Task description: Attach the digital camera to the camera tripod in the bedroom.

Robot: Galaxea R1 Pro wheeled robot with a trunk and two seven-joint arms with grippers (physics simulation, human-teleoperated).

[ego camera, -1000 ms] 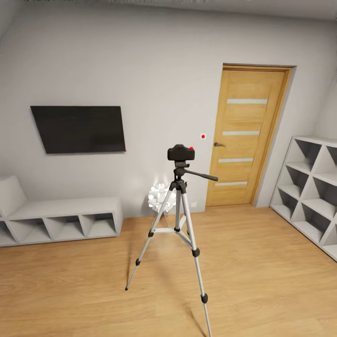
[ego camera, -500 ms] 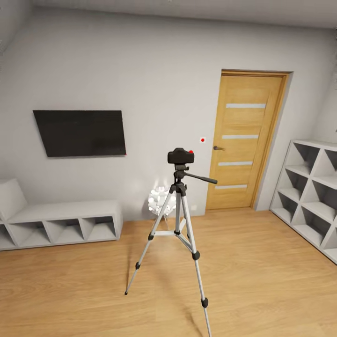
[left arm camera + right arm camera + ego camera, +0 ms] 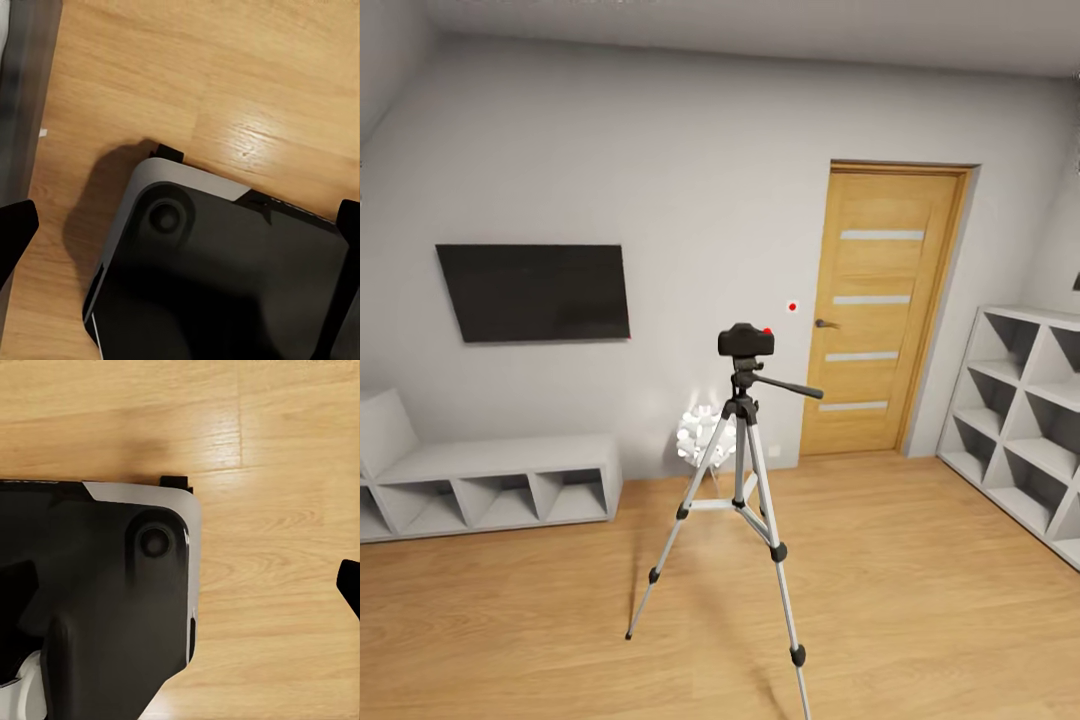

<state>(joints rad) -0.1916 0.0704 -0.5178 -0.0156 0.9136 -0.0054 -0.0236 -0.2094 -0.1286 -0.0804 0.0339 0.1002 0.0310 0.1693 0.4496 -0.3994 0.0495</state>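
From my head view, the camera [image 3: 746, 341] sits on top of the tripod [image 3: 741, 470], square on its dark head, with the red button showing on its upper edge and the black pan handle sticking out toward the door [image 3: 881, 305]. The tripod stands on the wood floor [image 3: 510, 620] in the middle of the bedroom, all three legs spread, well apart from the low white bench [image 3: 490, 480] under the wall TV [image 3: 535, 292] and from the cube shelf [image 3: 1025, 420] on the other side. I judge the job as good as done: the camera looks seated on the mount and nothing is left in my grip. Whether it is truly locked onto the plate I cannot tell from this far off.

Both my arms hang low, pointing down at the floor beside my own base [image 3: 225, 270]. My left hand [image 3: 180, 232] looks down over a rounded corner of that dark base, its two black fingertips [image 3: 15, 232] showing at opposite edges, spread wide with nothing between them. My right hand [image 3: 187, 585] does likewise over the other corner of the base, fingertips [image 3: 349, 585] far apart and empty, bare floorboards beyond.
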